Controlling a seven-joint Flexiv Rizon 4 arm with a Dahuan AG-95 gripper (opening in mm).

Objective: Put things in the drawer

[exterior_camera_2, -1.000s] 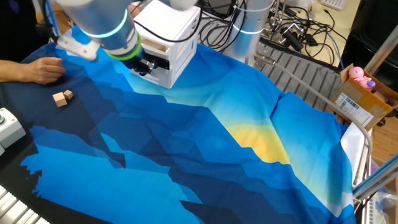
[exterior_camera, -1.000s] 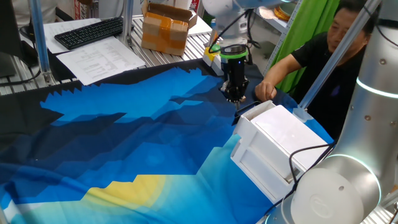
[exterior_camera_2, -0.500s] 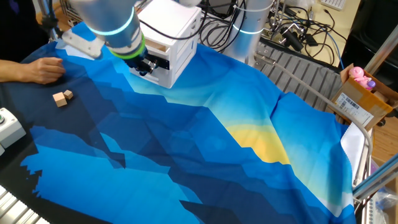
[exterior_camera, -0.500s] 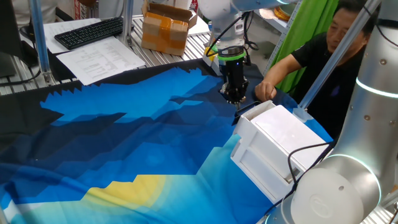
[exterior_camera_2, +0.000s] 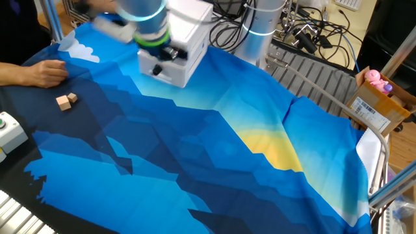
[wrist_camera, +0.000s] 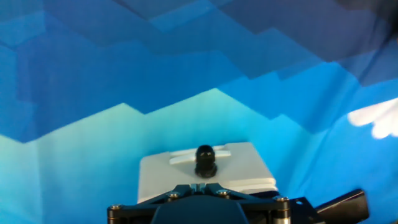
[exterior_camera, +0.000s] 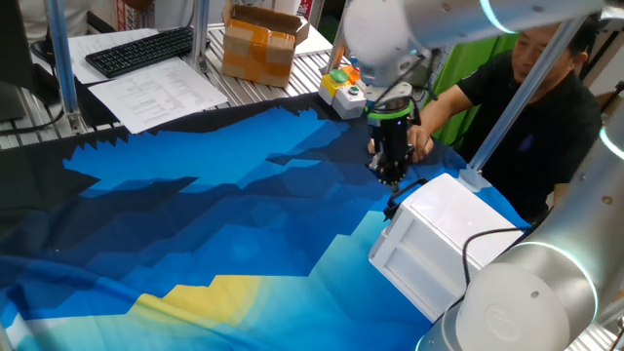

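Observation:
The white cabinet [exterior_camera: 444,229] stands at the right of the blue cloth; it also shows in the other fixed view [exterior_camera_2: 188,39]. Its drawer front [wrist_camera: 205,174] with a black knob [wrist_camera: 205,159] fills the lower hand view and looks flush with the cabinet. My gripper [exterior_camera: 393,175] is shut, with its tips up by the cabinet's top edge, some way above the knob [exterior_camera_2: 162,57]. The tan wooden cube [exterior_camera_2: 62,103] and the smaller piece [exterior_camera_2: 71,98] lie together on the dark cloth, far left of the gripper. I hold no block.
A person's hand [exterior_camera_2: 42,71] rests on the cloth near the blocks, and the person [exterior_camera: 526,78] sits behind the cabinet. A button box [exterior_camera: 343,90] stands at the cloth's far edge. A cardboard box [exterior_camera: 258,44] and a keyboard [exterior_camera: 136,49] lie beyond it.
My gripper has moved toward the cabinet's front. The drawer, which stood pulled out and showed a gap, now looks pushed in. The blocks have not moved.

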